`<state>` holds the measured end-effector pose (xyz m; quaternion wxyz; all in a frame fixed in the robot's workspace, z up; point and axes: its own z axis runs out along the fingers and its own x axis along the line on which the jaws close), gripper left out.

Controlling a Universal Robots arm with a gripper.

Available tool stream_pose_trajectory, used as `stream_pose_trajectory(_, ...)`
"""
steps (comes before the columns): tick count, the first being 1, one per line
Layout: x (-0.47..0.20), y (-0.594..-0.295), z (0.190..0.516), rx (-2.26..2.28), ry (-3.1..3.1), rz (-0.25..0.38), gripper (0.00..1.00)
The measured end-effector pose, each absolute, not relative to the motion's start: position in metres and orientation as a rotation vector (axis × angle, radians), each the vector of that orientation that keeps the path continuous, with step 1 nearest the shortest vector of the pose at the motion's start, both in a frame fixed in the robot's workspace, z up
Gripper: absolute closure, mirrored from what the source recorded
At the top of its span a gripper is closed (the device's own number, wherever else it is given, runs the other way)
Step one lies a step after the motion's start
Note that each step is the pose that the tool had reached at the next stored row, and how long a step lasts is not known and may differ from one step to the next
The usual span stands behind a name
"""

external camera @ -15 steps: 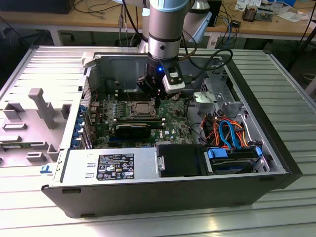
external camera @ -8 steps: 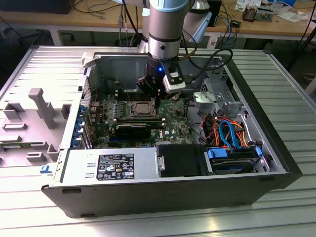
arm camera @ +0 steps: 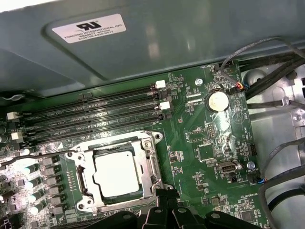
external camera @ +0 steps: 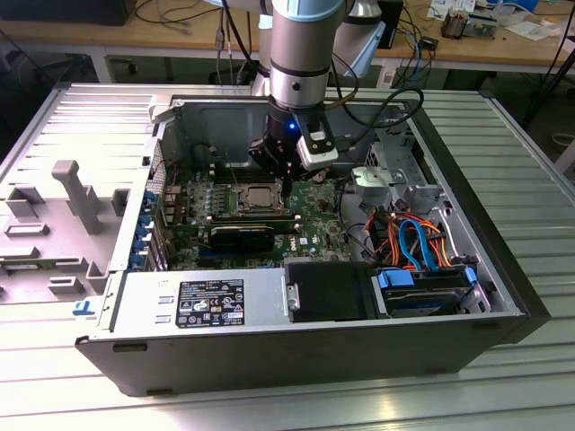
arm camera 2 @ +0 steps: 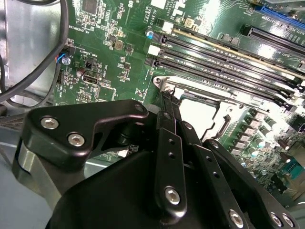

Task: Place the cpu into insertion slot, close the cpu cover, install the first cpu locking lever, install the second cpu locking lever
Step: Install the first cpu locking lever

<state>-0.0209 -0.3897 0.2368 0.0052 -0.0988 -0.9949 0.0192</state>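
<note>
Cpu (arm camera: 116,174) seated in the insertion slot (arm camera: 85,183) just ahead of the gripper (arm camera: 166,194), cpu cover (arm camera: 148,162) seemingly down, fingers pinched together at its edge, apparently working a locking lever (arm camera: 45,155).

From the exterior view we look down at an angle on the whole open computer case (external camera: 503,296) from outside its near long edge, the arm (external camera: 305,54) descending at centre. In both wrist views we sit close above the motherboard (arm camera: 209,143), facing down past the gripper (arm camera: 164,198). All three share the insertion slot (arm camera: 116,174) and memory slots (arm camera 2: 224,62).
</note>
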Motion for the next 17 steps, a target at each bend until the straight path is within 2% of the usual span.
stream_pose_trajectory(17, -0.0209, -0.3897, 0.2368, -0.265, -3.12, 0.06, 0.89)
